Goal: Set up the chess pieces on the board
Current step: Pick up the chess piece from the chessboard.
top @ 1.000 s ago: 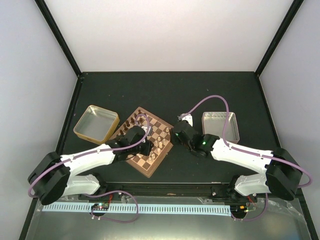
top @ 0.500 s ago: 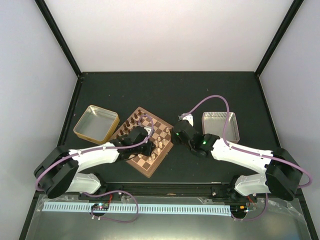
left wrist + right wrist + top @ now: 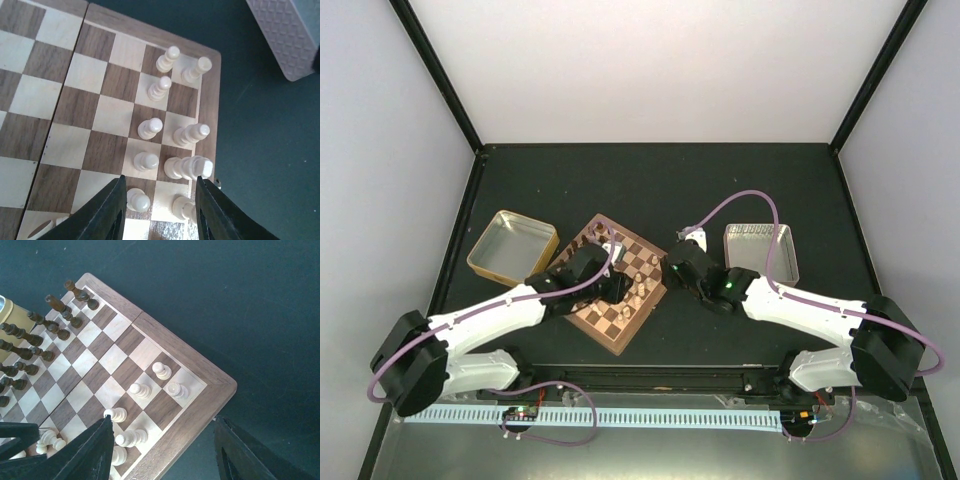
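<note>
Here, left tool (image 3: 160,197) hovers, jaws apart, above pale chess pieces (image 3: 150,129) on board (image 3: 75,105).

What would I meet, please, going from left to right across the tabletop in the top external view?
gold-tan tray → chessboard → pale rectangular tray
</note>
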{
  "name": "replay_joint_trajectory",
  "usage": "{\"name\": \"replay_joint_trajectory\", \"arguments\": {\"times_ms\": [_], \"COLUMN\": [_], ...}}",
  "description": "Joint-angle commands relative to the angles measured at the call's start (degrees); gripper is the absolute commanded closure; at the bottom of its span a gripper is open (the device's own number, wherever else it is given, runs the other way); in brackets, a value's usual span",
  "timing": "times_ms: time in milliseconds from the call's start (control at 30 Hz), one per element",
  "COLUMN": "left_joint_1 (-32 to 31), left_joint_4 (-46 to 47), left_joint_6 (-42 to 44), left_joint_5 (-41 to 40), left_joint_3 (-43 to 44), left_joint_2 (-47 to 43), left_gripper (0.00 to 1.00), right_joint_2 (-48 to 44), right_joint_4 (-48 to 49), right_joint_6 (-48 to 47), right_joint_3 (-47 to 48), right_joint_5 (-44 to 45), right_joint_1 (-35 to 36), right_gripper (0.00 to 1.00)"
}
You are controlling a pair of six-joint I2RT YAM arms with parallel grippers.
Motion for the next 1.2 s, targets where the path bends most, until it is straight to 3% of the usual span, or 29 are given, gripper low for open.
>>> {"name": "replay_joint_trajectory", "arguments": {"times_ms": [0, 267, 567, 767, 1167], "left_joint_1": [1.4, 9.1, 16.0, 20.4, 23.6], "left_joint_4": [-5.5, -13.2, -14.1, -15.3, -14.8], "left_joint_6": [-0.5, -4.6, -9.1, -11.7, -11.4], "left_joint_5": [0.3, -0.6, 0.8, 2.1, 5.9], "left_joint_3": [3.6, 4.2, -2.8, -6.0, -7.9], "left_joint_2": [-2.3, -8.9, -16.8, -20.9, -22.8], "left_gripper": [0.6, 0.64, 0.72, 0.75, 0.75], "right_joint_2": [-1.0, 1.5, 21.3, 30.1, 39.2], "right_joint_4": [0.7, 1.0, -13.9, -16.9, -20.4], "right_joint_6": [0.0, -12.9, -26.5, -28.8, -29.7], "right_joint_3": [-0.1, 6.0, 26.7, 33.3, 40.5], "right_joint_5": [0.1, -11.2, -19.2, -22.8, -21.3], "right_joint_1": [-0.3, -0.1, 4.9, 7.0, 7.3], "right_gripper": [0.44, 0.46, 0.55, 0.7, 0.73]}}
